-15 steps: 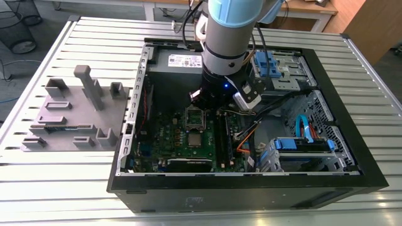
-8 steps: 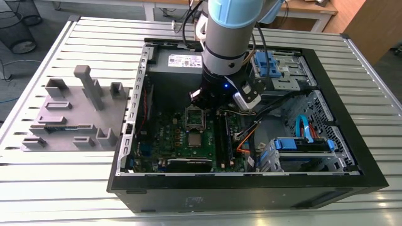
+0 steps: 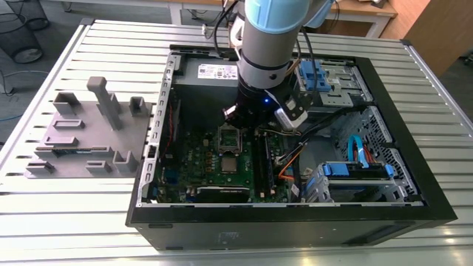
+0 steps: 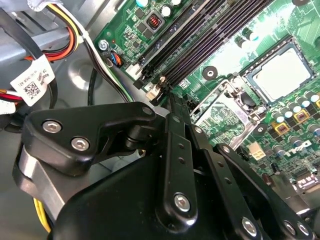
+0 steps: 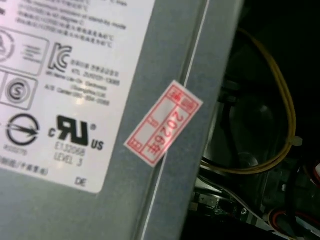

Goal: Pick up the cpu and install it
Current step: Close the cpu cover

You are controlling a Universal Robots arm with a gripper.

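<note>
A small silver-grey square that looks like the cpu [image 4: 282, 75] lies flat inside a dark socket frame on the green motherboard [image 4: 295, 20]; the exterior view has the cpu [image 3: 230, 163] near the board's middle. Beside it a metal bracket [image 4: 222, 107] lies flipped open, also seen as the bracket [image 3: 229, 137] in the exterior view. My gripper [image 3: 238, 119] hangs inside the computer case just above that bracket, a short way off the cpu. In the second wrist view the gripper [image 4: 175, 100] has its black fingers drawn together, with nothing visible between them.
The open black case [image 3: 148, 216] lies on a slatted metal table [image 3: 74, 244]. Black memory slots [image 4: 200, 45] run beside the socket. Cable bundles [image 4: 75, 40] and blue drive bays [image 3: 355, 172] crowd the exterior view's right. A grey fixture [image 3: 88, 138] stands left of the case. The power supply's labelled wall [image 5: 100, 100] is close by.
</note>
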